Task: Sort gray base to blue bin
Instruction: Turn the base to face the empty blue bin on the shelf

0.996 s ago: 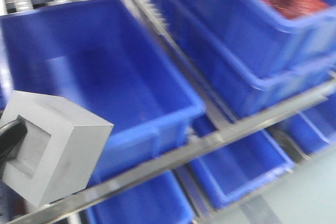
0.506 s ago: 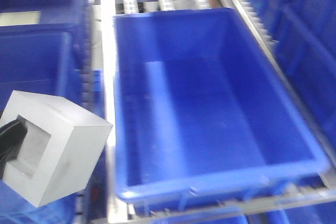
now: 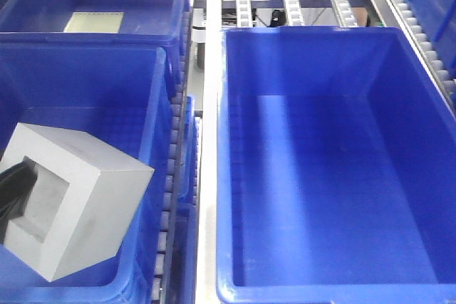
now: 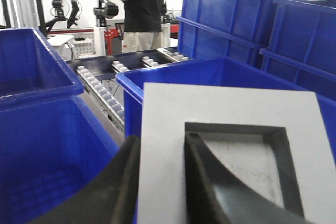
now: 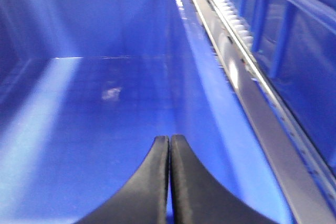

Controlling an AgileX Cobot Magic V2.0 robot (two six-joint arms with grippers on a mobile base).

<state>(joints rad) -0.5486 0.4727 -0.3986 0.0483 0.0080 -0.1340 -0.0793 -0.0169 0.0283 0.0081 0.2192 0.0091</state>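
Left gripper (image 4: 161,148) is clamping a wall of the matte gray recessed cube base (image 3: 85,204) over the lower-left bright-blue plastic bin (image 3: 78,83), only release apparently remaining.

Setting: robotics lab with warehouse-style sorting rack, shown by stacked blue crates (image 4: 226,9) on steel roller rails (image 4: 102,90), spare robot arms (image 4: 63,1) on stands, and a person (image 4: 139,3) standing behind.

Front view looks steeply down — wrist views, low and close, share its blue bins (image 3: 320,190).
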